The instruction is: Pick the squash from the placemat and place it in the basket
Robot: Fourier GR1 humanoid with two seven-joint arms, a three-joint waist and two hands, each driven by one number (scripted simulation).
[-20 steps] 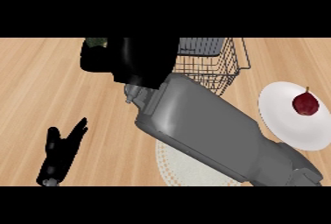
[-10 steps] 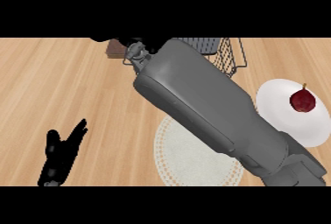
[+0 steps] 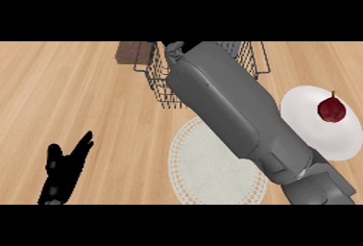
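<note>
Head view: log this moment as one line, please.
right forearm across basket | right hand hidden | squash unseen | placemat bare | left hand open, resting

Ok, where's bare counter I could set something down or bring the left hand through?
Bare wood lies between the resting left hand and the placemat, and left of the basket. It is crowded on the right: the right forearm crosses placemat and basket, hard by the white plate.

Right forearm (image 3: 234, 115) farther over the basket (image 3: 162, 86), robot hand now hidden.
</note>
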